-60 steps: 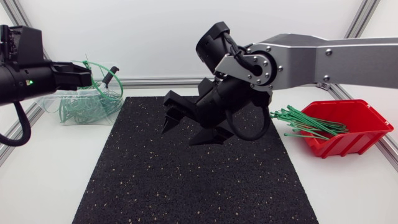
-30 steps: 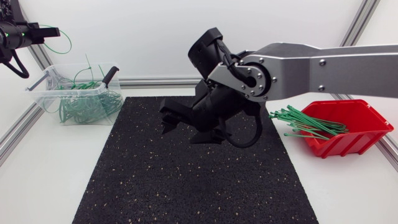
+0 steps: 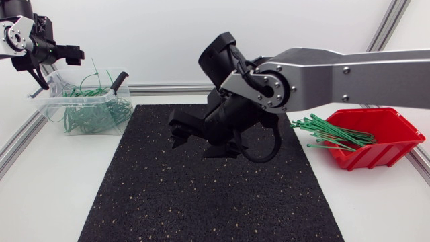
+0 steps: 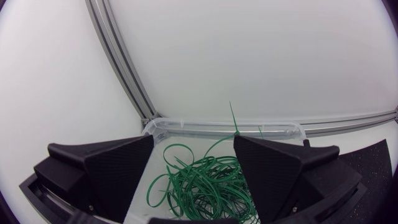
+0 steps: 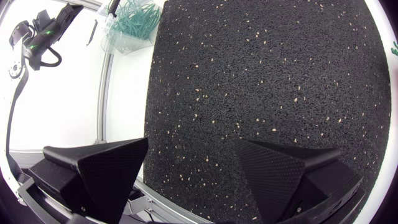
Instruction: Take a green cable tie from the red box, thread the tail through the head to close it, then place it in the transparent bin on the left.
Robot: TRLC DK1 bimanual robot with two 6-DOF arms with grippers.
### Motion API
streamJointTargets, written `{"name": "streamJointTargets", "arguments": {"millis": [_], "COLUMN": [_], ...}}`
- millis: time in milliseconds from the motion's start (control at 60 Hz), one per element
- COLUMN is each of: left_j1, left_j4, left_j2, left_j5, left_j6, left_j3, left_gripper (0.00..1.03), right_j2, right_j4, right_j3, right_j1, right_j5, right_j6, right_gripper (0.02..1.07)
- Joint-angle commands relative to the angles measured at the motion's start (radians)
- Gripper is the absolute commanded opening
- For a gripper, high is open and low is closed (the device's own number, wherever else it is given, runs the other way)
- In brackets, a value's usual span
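Right of mat (image 3: pixel 201 195), head view alone shows red box (image 3: pixel 384 149).

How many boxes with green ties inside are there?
2. The red box sits to the right of the black mat. The transparent bin sits off the mat's far left corner. No other box shows.

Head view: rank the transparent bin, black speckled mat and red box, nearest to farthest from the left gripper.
1. Transparent plastic bin, far left, right by the left gripper.
2. Black speckled mat, table centre.
3. Red plastic box, far right.
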Motion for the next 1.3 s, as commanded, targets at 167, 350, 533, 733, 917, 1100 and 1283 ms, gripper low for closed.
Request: {"name": "streamJointTargets", "arguments": {"millis": [167, 350, 533, 733, 917, 1100, 1283], "left_j1": [-0.061, -0.085, -0.101, -0.154, -0.187, -0.199, -0.188], "left_j4": [-0.047, -0.034, -0.020, 0.024, 0.042, 0.059, 0.075], "left_j2": [-0.176, -0.289, -0.394, -0.538, -0.647, -0.796, -0.955], "left_j5": [0.015, 0.015, 0.017, 0.032, 0.036, 0.061, 0.109], "left_j6": [0.008, 0.011, 0.013, 0.008, 0.002, -0.001, -0.002], "left_j3": [-0.078, -0.215, -0.328, -0.498, -0.612, -0.738, -0.860], "left_gripper": [1.00, 1.00, 0.99, 0.99, 0.99, 0.99, 0.99], "right_j2": [-0.086, -0.198, -0.306, -0.428, -0.571, -0.746, -0.899], "right_j4": [-0.142, -0.147, -0.074, 0.030, 0.123, 0.171, 0.200], "right_j3": [0.041, -0.017, -0.115, -0.243, -0.395, -0.539, -0.646], "right_j1": [-0.020, -0.145, -0.362, -0.643, -0.812, -0.895, -0.915], "right_j5": [0.180, 0.416, 0.485, 0.488, 0.477, 0.471, 0.462], "right_j6": [-0.092, -0.232, -0.349, -0.510, -0.635, -0.720, -0.760], "right_gripper": [1.03, 1.03, 1.03, 1.03, 1.03, 1.03, 1.03]}}
